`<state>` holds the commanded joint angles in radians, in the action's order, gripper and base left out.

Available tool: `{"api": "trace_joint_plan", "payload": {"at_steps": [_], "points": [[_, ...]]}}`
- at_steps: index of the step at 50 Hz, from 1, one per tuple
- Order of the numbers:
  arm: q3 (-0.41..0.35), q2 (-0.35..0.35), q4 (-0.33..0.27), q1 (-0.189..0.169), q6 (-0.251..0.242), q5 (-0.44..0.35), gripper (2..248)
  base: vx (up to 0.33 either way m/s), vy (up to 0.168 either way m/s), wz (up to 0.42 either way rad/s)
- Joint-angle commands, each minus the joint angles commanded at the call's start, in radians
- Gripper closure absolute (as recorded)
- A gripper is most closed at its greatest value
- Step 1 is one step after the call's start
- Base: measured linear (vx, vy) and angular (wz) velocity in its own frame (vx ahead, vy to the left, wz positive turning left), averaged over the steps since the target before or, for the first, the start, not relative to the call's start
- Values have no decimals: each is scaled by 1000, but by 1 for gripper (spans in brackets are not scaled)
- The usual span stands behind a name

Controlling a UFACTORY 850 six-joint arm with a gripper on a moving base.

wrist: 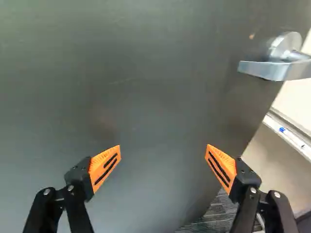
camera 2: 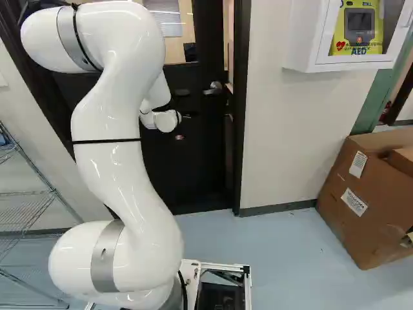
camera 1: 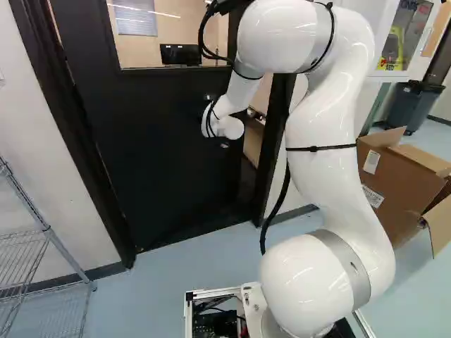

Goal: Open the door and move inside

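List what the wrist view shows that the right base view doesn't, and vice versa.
Wrist only: orange pads, standing apart; striped grey floor past the door; small blue item on a ledge.
Right base only: AED, box, wire shelf.
Both: door, ajar, and its lever handle.

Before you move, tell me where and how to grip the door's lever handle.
Grip the lever handle by its free bar, coming from straight in front: the bar stands off the door and runs about level. The open pincer is spread along the bar's line, so it would probably need a quarter turn, putting one pad above, one below.
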<state>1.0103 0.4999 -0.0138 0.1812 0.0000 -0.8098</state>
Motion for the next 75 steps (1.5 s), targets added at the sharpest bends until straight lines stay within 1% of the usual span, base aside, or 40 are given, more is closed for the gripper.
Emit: {"api": "trace_joint_plan", "payload": {"at_steps": [13, 19, 30, 65, 75], "points": [[12, 9, -136, 33, 0, 41, 3, 0, 0, 0], [29, 22, -163, 48, 0, 48, 3, 0, 0, 0], [74, 56, -172, 72, 0, 50, 3, 0, 0, 0], [243, 181, -172, 143, 0, 50, 3, 0, 0, 0], [262, 195, -172, 151, 0, 50, 3, 0, 0, 0]]}}
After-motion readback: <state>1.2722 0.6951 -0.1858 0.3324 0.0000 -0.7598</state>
